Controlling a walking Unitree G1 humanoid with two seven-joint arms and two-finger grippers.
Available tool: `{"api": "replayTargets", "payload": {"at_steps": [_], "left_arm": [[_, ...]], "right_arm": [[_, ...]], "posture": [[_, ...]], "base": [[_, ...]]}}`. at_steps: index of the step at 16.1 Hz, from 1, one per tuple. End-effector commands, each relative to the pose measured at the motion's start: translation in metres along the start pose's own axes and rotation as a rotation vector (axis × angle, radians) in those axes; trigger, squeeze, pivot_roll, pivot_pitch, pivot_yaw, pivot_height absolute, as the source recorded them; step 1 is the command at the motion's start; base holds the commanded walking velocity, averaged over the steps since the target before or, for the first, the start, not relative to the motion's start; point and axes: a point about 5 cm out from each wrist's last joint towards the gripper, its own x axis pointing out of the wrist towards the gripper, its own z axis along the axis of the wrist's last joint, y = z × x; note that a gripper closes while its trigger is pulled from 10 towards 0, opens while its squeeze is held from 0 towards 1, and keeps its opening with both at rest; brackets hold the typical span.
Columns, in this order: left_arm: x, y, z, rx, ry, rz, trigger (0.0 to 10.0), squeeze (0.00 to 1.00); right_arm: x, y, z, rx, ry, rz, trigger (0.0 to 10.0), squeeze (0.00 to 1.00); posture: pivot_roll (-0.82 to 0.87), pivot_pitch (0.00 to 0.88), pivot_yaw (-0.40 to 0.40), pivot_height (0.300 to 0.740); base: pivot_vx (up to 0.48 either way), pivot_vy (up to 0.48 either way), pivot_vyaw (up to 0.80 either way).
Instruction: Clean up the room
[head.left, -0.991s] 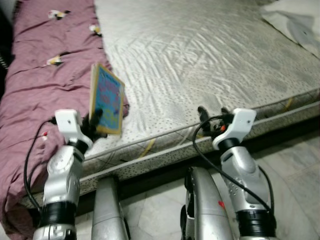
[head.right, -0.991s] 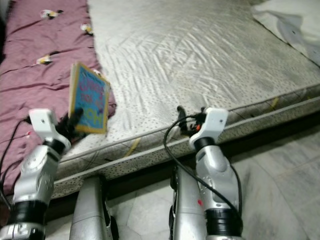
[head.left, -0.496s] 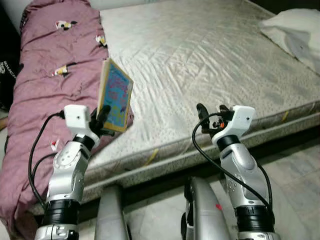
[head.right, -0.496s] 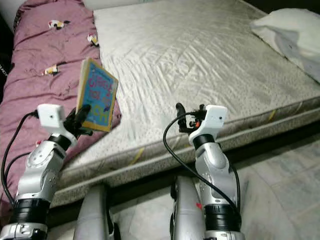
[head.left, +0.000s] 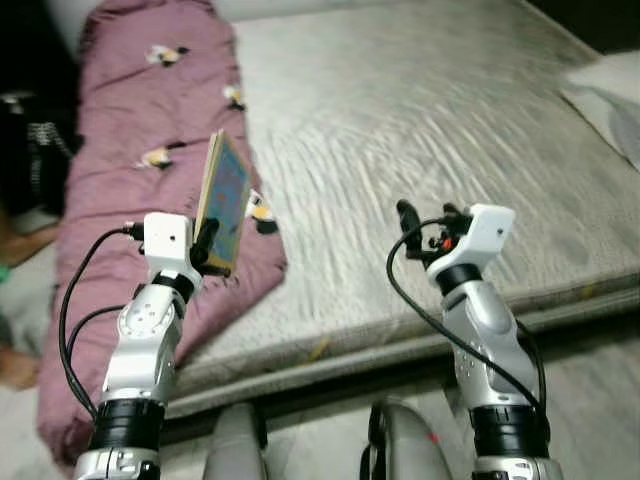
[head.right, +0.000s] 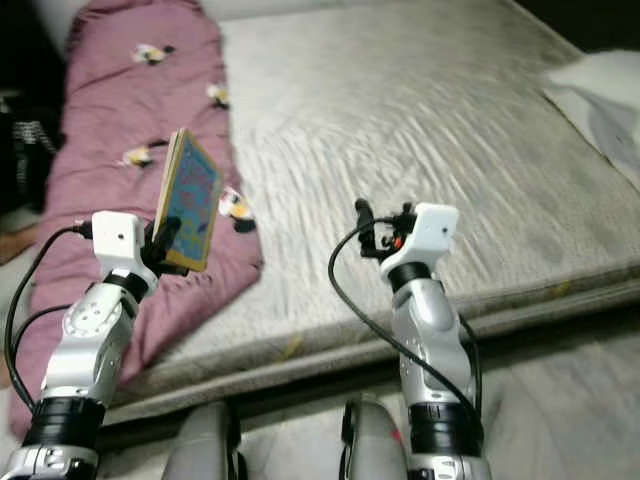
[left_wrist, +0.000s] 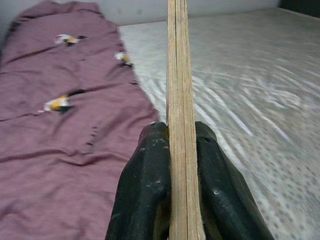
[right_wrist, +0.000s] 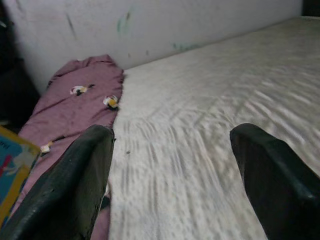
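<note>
Your left tool (head.left: 212, 243) is clamping a thin, flat book (head.left: 226, 202) by its lower edge, holding it upright and slightly tilted above the maroon blanket (head.left: 130, 190); in the left wrist view you are looking straight along the book's (left_wrist: 178, 100) layered, tan cardboard-like edge, with the two rounded black fingers (left_wrist: 145, 195) pressing on either side of it; the cover is showing bright blue with pink and yellow lettering and a yellow border; the blanket is lying soft and wrinkled along the robot's left side of the bed, dotted with small white-and-yellow cartoon prints; the rest of the bed is a bare mattress (head.left: 440, 130) in pale grey quilted fabric with a slightly shiny, stitched surface and a speckled side band; a white pillow (head.left: 610, 90) is sitting at the far right edge; your right tool (head.left: 425, 215) is hovering over the mattress near its front edge, its broad black fingers (right_wrist: 85, 185) spread wide apart and gripping nothing
</note>
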Motion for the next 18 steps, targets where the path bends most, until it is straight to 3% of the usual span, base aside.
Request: {"api": "replayTargets", "payload": {"at_steps": [1,6,10,14,16,18], "left_arm": [[0.0008,0.0013,0.0061,0.015,-0.034,0.013,10.0,0.00],[0.0029,-0.0020,0.0038,0.062,-0.033,0.013,10.0,0.00],[0.0033,-0.0003,-0.0008,0.008,-0.020,0.016,10.0,0.00],[0.0062,-0.0048,-0.0005,-0.010,-0.028,-0.002,10.0,0.00],[0.0067,-0.0054,-0.0009,-0.010,-0.027,-0.005,10.0,0.00],[0.0074,-0.0059,-0.0008,-0.013,-0.028,-0.008,10.0,0.00]], "right_arm": [[0.0008,-0.0012,0.0025,-0.003,-0.011,-0.006,10.0,0.00],[0.0020,-0.0021,0.0039,-0.008,-0.016,-0.009,10.0,0.00],[-0.0008,-0.0061,0.0022,-0.019,-0.020,-0.028,10.0,0.00],[-0.0011,-0.0047,-0.0004,-0.026,-0.015,-0.029,10.0,0.00],[-0.0014,-0.0043,-0.0009,-0.084,-0.003,-0.017,10.0,0.00],[-0.0027,-0.0051,-0.0012,-0.075,-0.009,-0.020,10.0,0.00]], "posture": [[-0.02,0.000,0.032,0.740],[-0.02,0.000,0.030,0.740],[-0.03,0.000,0.023,0.740],[-0.04,0.000,0.032,0.740],[-0.04,0.000,0.033,0.740],[-0.04,0.000,0.029,0.740]], "base": [[0.000,0.000,0.00],[0.000,0.000,0.00],[0.000,0.000,0.00],[0.000,-0.356,0.00],[0.000,-0.360,0.00],[0.000,-0.358,0.68]]}}
